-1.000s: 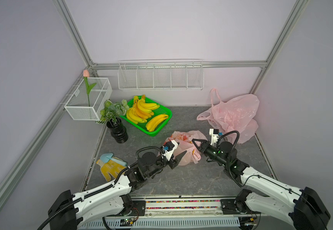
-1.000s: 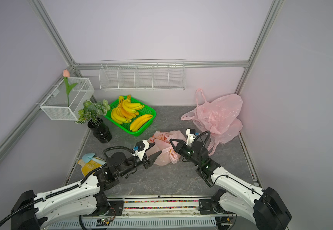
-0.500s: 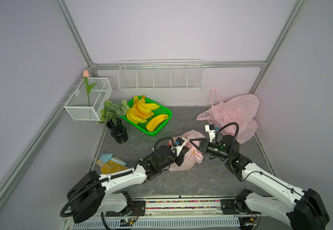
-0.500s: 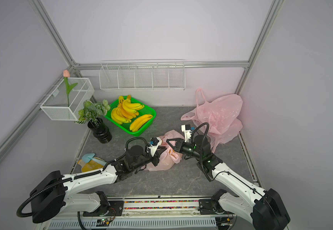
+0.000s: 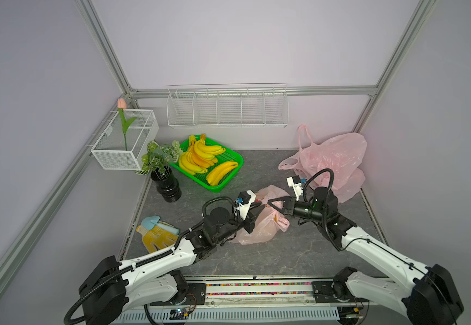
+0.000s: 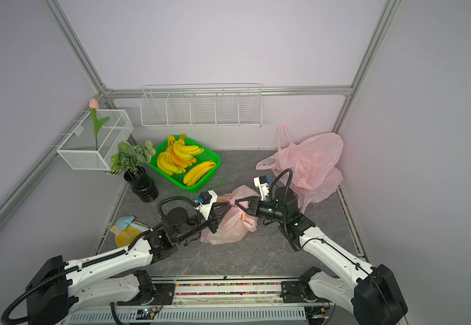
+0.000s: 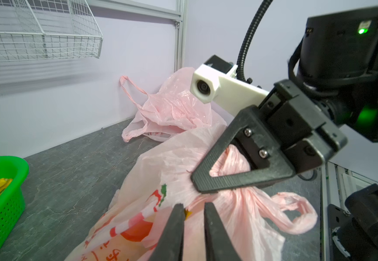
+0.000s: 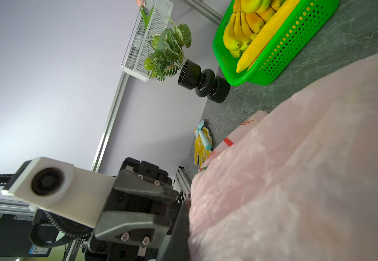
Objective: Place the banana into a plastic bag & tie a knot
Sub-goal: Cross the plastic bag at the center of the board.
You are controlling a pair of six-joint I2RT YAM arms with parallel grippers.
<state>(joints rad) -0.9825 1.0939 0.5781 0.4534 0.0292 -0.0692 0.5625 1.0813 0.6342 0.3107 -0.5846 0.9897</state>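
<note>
A pink plastic bag (image 5: 259,229) (image 6: 228,229) with red print lies mid-table, its top gathered into a twisted neck. My left gripper (image 5: 263,207) (image 7: 193,209) is partly open at the bag just below that neck. My right gripper (image 5: 268,203) (image 7: 204,188) faces it tip to tip and is shut on the bunched neck. A loose handle loop (image 7: 296,217) hangs beside them. The plastic veils what is inside the bag. Bananas (image 5: 200,160) (image 8: 249,29) lie in a green basket (image 5: 218,189) at the back left.
A second pink bag (image 5: 331,160) slumps in the back right corner. A potted plant (image 5: 164,171) stands left of the basket. A yellow glove with a blue trowel (image 5: 157,235) lies front left. Wire baskets hang on the left wall (image 5: 124,140) and on the back wall (image 5: 227,108).
My left gripper has reached forward to the bag and its jaws have narrowed but not closed. The right gripper has shifted slightly left with the neck, and the bag is more bunched.
</note>
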